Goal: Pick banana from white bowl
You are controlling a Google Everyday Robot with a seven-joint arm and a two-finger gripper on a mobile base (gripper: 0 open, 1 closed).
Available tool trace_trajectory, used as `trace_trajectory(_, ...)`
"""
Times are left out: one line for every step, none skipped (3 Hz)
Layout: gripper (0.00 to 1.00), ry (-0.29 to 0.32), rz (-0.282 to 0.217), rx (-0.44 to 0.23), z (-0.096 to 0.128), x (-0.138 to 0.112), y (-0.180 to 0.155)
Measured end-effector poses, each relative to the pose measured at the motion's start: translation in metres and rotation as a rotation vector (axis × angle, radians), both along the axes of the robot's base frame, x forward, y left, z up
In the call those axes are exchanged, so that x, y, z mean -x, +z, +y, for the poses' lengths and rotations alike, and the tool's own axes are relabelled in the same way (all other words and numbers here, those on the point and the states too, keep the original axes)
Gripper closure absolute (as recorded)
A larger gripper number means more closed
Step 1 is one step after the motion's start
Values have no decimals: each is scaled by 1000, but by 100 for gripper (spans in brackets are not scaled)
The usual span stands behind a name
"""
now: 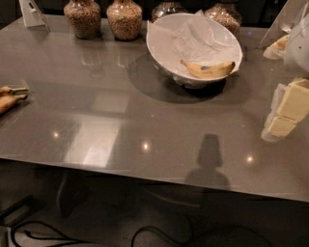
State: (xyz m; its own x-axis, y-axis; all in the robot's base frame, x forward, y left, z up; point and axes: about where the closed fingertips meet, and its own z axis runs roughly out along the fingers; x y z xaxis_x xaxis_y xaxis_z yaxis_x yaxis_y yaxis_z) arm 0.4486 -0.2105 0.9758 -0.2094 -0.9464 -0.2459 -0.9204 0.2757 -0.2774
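The yellow banana [207,69] with a small dark sticker lies in the front right part of the white bowl [161,46], on its crumpled white paper liner. The bowl stands at the back centre-right of the grey table [145,111]. My gripper [286,112], cream coloured, is at the right edge of the view. It hangs over the table to the right of and nearer than the bowl, apart from the bowl and the banana.
Several glass jars of brownish grains [83,18] stand in a row behind the bowl. A tan-brown banana-like object [9,99] lies at the table's left edge. A white card stand [32,13] is at the back left.
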Motion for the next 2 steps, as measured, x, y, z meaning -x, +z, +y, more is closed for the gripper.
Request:
trace_trajectory(0,6,-69,-83,17,-36,-1)
trace_trajectory(0,11,-119,-148,34,-84,-3)
